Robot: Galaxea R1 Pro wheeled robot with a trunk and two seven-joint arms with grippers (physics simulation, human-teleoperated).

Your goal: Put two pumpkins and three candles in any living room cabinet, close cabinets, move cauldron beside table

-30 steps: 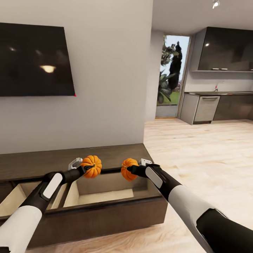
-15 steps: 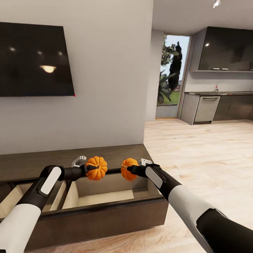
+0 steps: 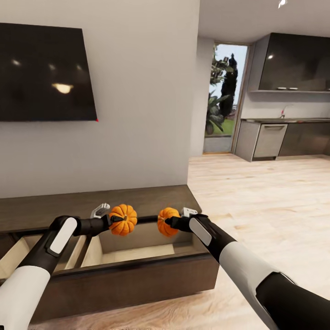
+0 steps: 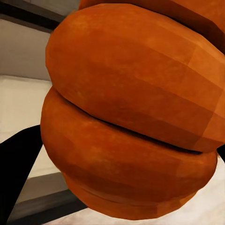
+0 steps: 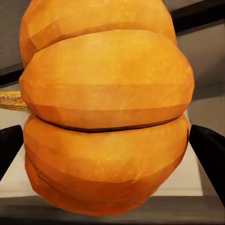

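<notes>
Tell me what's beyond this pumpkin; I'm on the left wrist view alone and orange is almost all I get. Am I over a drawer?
Observer: Yes. In the head view the left pumpkin hangs over the open right-hand drawer of the cabinet.
Operator: And the other arm?
Observer: The right gripper holds the second pumpkin over the same drawer, apart from yours.
Operator: Is anything already in that drawer?
Observer: The part of its pale wood floor that shows is bare; the near part is hidden behind the drawer front.
Operator: Are any other drawers open?
Observer: Yes, another open drawer shows under your left arm.
</notes>
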